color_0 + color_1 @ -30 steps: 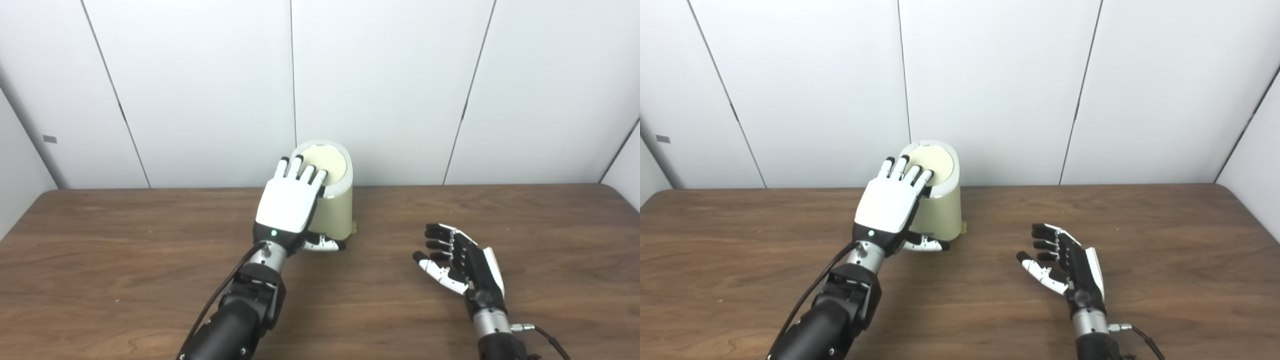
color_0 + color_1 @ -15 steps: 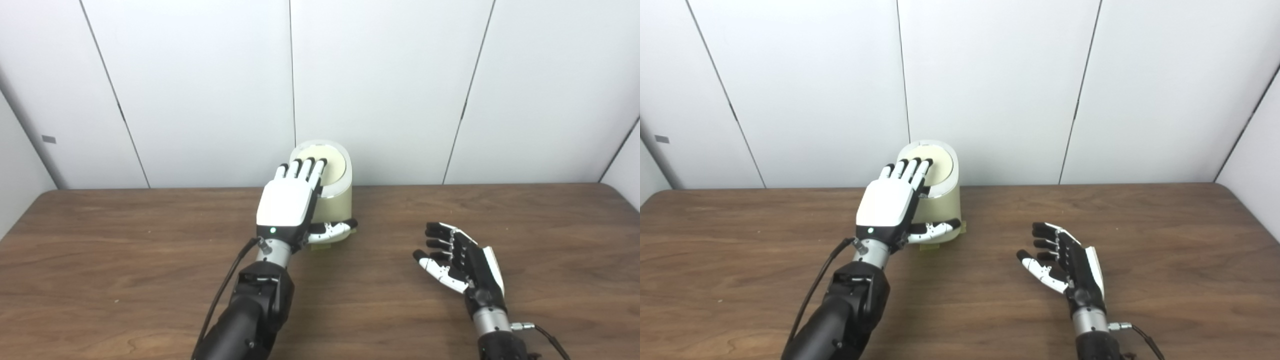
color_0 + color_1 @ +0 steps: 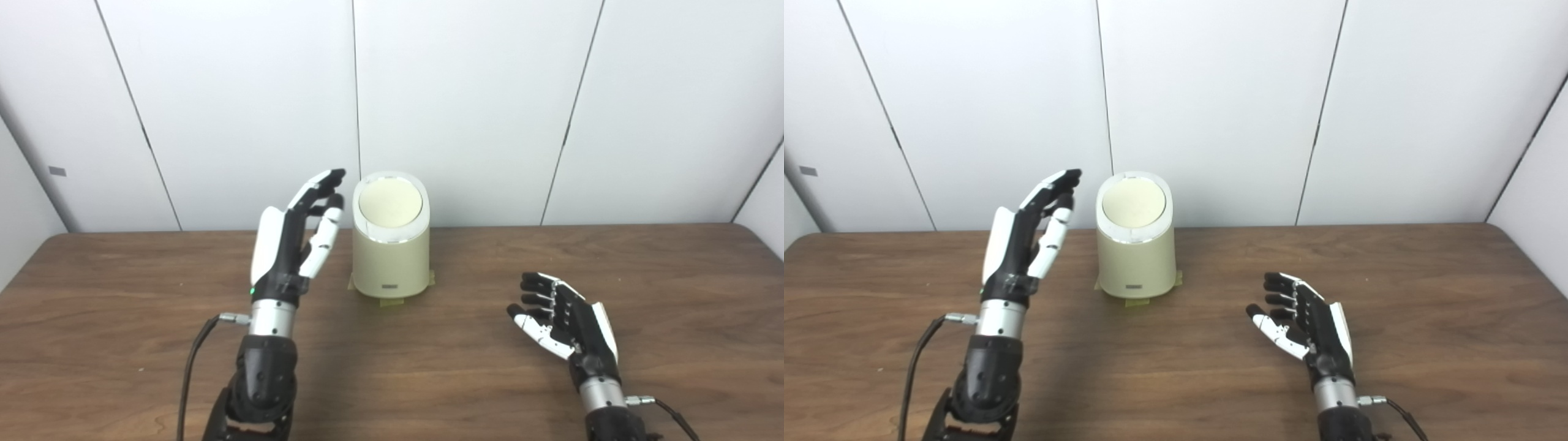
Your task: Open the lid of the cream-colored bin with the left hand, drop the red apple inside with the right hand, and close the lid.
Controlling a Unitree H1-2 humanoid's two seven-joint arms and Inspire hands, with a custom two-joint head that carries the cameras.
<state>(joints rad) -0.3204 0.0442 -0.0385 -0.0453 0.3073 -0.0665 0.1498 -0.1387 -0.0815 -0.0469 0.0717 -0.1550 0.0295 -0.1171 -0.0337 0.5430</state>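
Cream-colored bin (image 3: 391, 254) stands upright near the far edge of the wooden table (image 3: 122, 343), close to the white panelled wall (image 3: 465, 98), with a small yellowish patch, perhaps tape, showing under its base. Its round lid (image 3: 390, 203) lies flat in the pale rim, closed, and a small dark label sits low on the front wall. To the left of the bin the left hand (image 3: 293, 242) is raised on its upright forearm, turned edge-on so the white back faces left and the dark palm faces the bin; its fingers (image 3: 318, 184) are straight and a little apart, tilted toward the bin's top, and its thumb (image 3: 323, 236) points up beside them. It holds nothing and is just beside the bin without touching it. A black cable (image 3: 190, 367) runs from its wrist down to the bottom edge. On the right, well apart from the bin, the right hand (image 3: 563, 315) rests low over the table with the palm up and facing left, fingers loosely curled and spread, holding nothing. No red apple shows in either view, so where it is cannot be told.
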